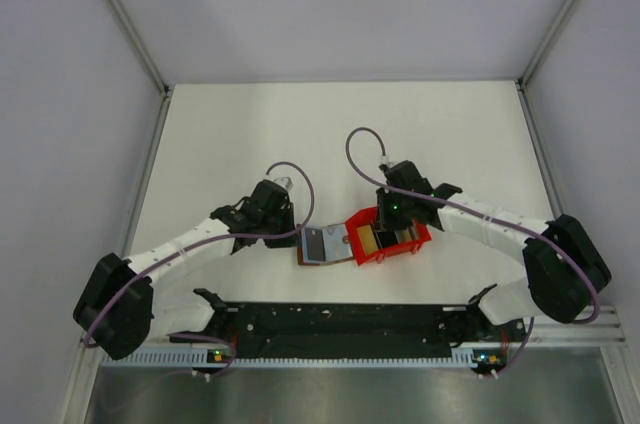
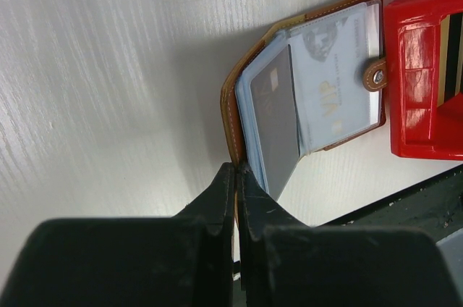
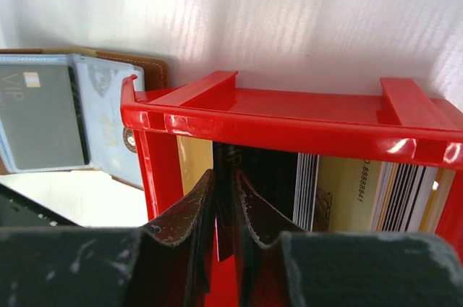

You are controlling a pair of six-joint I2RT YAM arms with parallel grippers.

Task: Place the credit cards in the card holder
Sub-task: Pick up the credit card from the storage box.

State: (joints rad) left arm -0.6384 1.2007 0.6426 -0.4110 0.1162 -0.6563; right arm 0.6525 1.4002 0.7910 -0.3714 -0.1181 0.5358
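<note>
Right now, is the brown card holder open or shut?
Open. The card holder is spread, its clear sleeves showing a grey card and a VIP card, snap tab undone.

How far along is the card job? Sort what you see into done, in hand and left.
Done: the holder lies open, with a grey card and a VIP card in its sleeves. In hand: the left gripper is clamped on the holder's edge; the right gripper is at a dark card standing in the red box, not yet pinching it. Left: several more cards in that box.
</note>
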